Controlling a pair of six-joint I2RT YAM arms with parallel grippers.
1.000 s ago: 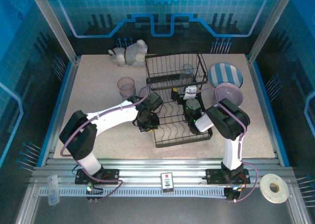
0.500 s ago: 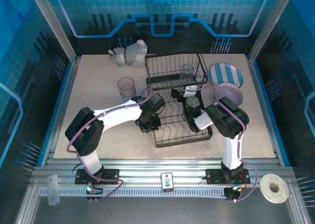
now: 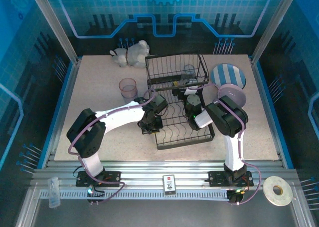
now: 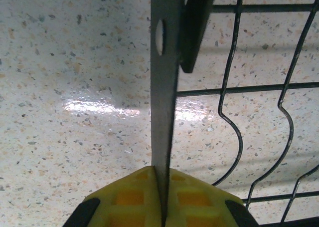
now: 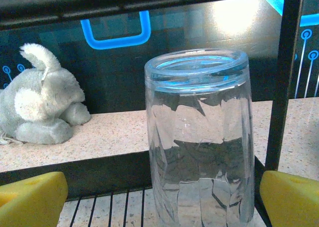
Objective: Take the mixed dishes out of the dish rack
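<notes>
Right gripper (image 5: pixel 160 199) is reaching into the raised upper tier of the dish rack (image 3: pixel 175 57) with its jaws spread wide. Its 2 yellow pads (image 5: pixel 32 199) are sitting at the bottom corners of the right wrist view and are holding nothing.

Straight ahead of it, right of centre in the gap between those pads, the blue-grey tumbler (image 5: pixel 197 137) is standing on the tier's wires. Its long axis is running vertically, so the pads are lining up with its 2 curved sides. Neither pad is touching the glass yet. A black rack post is rising just beside the tumbler's right side, and a black bar is crossing above its top.

The coming move is probably turning on that alignment: going forward until the pads are flanking the glass, then closing. The post is leaving little room for the right-hand pad, and I judge that to be the likeliest snag.

Left gripper (image 4: pixel 160 187) is sitting at the rack's left edge on the lower tier. Its pads are pressing together on a thin grey strip that appears to belong to the rack frame, probably steadying it. That leaves the right arm as the nearer one for this tumbler.

Out on the table (image 3: pixel 99 87), the striped plate (image 3: pixel 228 76), the lavender bowl (image 3: pixel 231 94) and the pink tumbler (image 3: pixel 127 89) are lying outside the rack.
</notes>
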